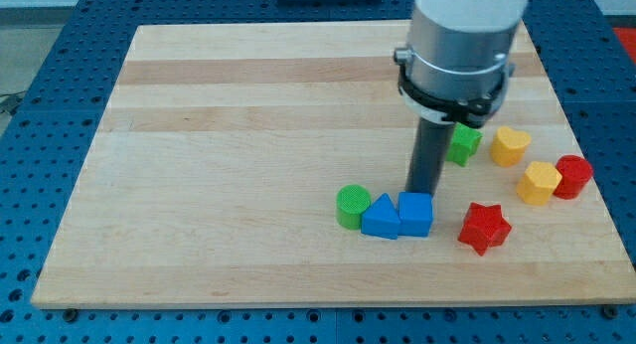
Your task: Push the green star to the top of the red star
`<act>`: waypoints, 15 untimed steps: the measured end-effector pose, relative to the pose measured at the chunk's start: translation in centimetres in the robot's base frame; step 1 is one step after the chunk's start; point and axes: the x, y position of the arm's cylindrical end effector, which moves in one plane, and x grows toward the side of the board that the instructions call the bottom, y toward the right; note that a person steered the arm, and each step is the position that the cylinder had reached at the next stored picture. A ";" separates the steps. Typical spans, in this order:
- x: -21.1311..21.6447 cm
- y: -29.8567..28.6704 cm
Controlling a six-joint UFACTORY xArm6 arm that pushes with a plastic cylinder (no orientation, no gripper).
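Observation:
The green star (463, 143) lies right of the board's middle, partly hidden behind my rod and the arm's grey collar. The red star (484, 227) lies near the view's bottom edge of the board, below and slightly right of the green star. My tip (422, 192) is down on the board just behind the blue cube (415, 214). It stands below and left of the green star and left of the red star.
A blue triangle (380, 217) and a green cylinder (351, 206) sit in a row left of the blue cube. A yellow heart (510, 145), another yellow block (539, 182) and a red cylinder (573, 176) lie at the right. The wooden board (248, 135) ends close to them.

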 end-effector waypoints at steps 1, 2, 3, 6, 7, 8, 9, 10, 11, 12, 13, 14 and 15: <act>0.0 0.5; -0.7 0.5; -6.2 -2.6; -8.8 4.1; -8.8 5.1; -12.0 5.0; -12.0 6.2; -13.0 6.6; -13.2 7.9; -12.9 8.6; -9.9 8.9; -9.0 8.9; -5.7 8.9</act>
